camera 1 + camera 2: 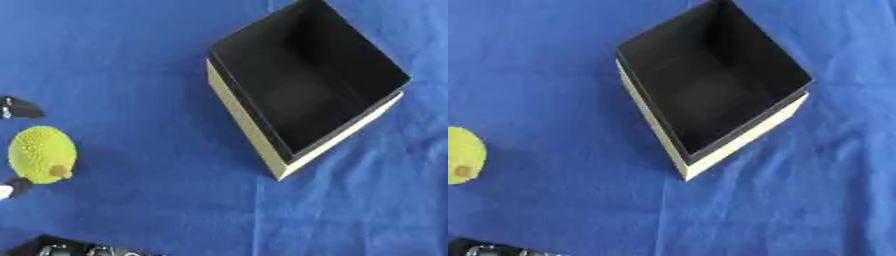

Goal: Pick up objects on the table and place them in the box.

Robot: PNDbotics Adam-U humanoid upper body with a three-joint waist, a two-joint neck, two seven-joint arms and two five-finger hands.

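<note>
Count of items in view: one fruit, one box, one blue cloth, and parts of the robot at the left and lower edges.

Nearest, at 7 o'clock on the lower edge, a black part of the robot's body with small silver fittings shows. It touches none of the task items.

At 9 o'clock lies the single yellow-green fruit, oval, with a bumpy skin and a short tan stem stub pointing toward the near side. It rests on the blue cloth, well apart from the box. In the right eye view only its right half shows at the left edge.

The left hand shows only as two small black pieces at the left edge: one just beyond the fruit, one with a pale part behind its black tip at the fruit's near end. The near piece appears to touch the fruit; whether the fingers are apart, together or clamped on it cannot be told. The right hand shows in neither view.

From the centre out to 1 o'clock stands the single box, turned cornerwise, one corner toward the near side. Its outer walls are cream; its inside is black. Nothing can be seen inside it. Bare cloth lies between fruit and box, with nothing standing in the way.

No brand, label or readable writing shows on any item.
</note>
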